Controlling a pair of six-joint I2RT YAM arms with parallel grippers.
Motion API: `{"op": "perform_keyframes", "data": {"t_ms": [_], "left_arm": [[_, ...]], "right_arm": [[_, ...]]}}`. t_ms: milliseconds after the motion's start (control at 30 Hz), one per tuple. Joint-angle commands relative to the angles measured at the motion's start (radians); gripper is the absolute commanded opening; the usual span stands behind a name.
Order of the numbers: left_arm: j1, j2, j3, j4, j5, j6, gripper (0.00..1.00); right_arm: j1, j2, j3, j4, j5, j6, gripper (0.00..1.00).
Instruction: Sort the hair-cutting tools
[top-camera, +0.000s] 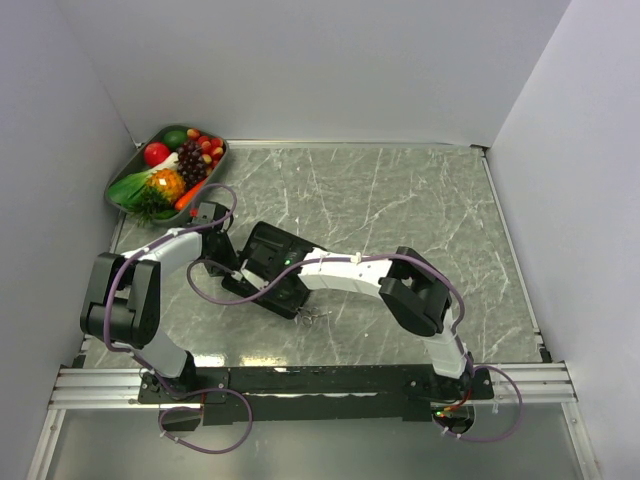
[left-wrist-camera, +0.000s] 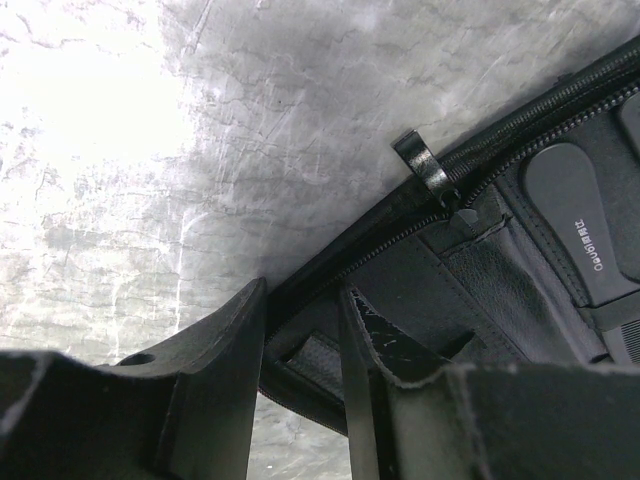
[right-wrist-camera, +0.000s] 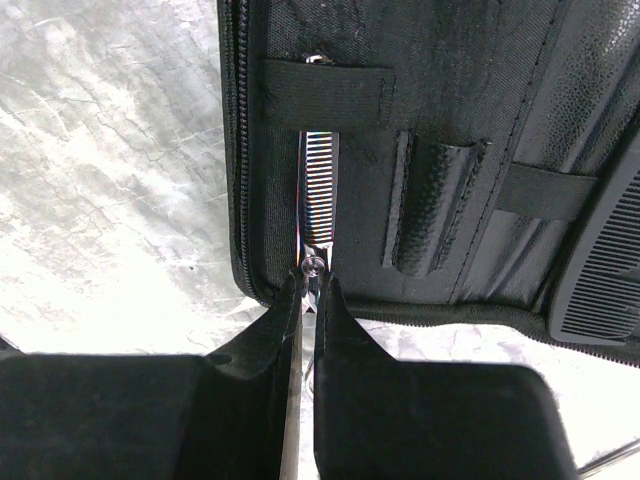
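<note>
The black pouch (top-camera: 268, 250) lies open on the marble table. My right gripper (right-wrist-camera: 311, 285) is shut on a pair of silver scissors (right-wrist-camera: 320, 190) just behind the pivot screw. The toothed blade is pushed up under an elastic strap (right-wrist-camera: 330, 97) inside the pouch. The ring handles (top-camera: 315, 318) stick out past the pouch's near edge. A black comb (right-wrist-camera: 600, 290) sits in the pouch at the right. My left gripper (left-wrist-camera: 300, 310) is partly open over the pouch's zipped rim (left-wrist-camera: 420, 215), with one finger outside and one inside. A black bar with white lettering (left-wrist-camera: 580, 225) lies in the pouch. The second pair of scissors is partly in view.
A grey tray of toy fruit and vegetables (top-camera: 165, 170) stands at the far left corner. White walls close in the table on three sides. The zipper pull (left-wrist-camera: 425, 165) sticks up from the pouch rim. My right arm (top-camera: 410, 290) stretches across the table's middle.
</note>
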Motion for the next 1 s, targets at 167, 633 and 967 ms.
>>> {"op": "perform_keyframes", "data": {"t_ms": [167,633,967], "left_arm": [[-0.062,0.075,-0.013,-0.046,0.072,-0.046,0.38],[-0.102,0.091,-0.007,-0.053,0.066,-0.063,0.38],[-0.114,0.091,-0.005,-0.062,0.058,-0.065,0.38]], "right_arm": [[0.0,-0.08,-0.024,0.019,0.08,-0.002,0.0],[0.0,-0.047,-0.016,0.182,0.003,0.027,0.0],[0.001,-0.033,0.005,0.341,-0.006,-0.013,0.0]]}}
